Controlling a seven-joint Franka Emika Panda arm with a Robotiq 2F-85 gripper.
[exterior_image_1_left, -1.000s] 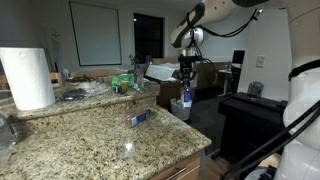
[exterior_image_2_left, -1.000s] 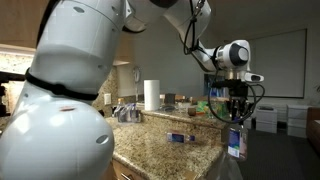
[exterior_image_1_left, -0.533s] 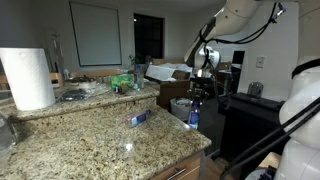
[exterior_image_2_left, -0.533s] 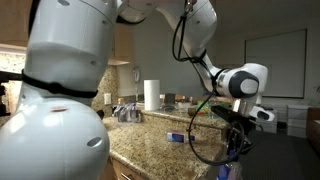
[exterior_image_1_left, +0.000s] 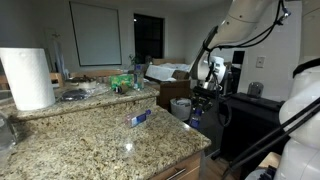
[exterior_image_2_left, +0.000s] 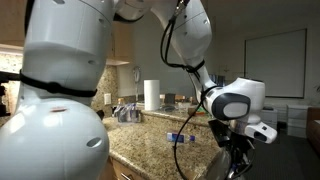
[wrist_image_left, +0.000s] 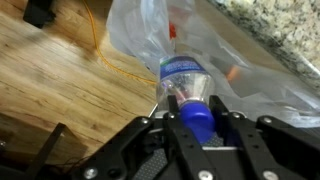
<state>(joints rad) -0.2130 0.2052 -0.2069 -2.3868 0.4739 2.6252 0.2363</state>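
Here, in the wrist view, the gripper (wrist_image_left: 195, 118) is clamped on the blue-capped neck of a plastic bottle (wrist_image_left: 183, 78), which hangs in the air above the wooden floor (wrist_image_left: 60, 95). Right behind the bottle is a clear plastic bag (wrist_image_left: 255, 60). An orange cable (wrist_image_left: 112, 66) crosses the floor. In an exterior view, the granite counter (exterior_image_1_left: 100, 135) stands beside the arm, with a paper towel roll (exterior_image_1_left: 28, 78) at its far end.
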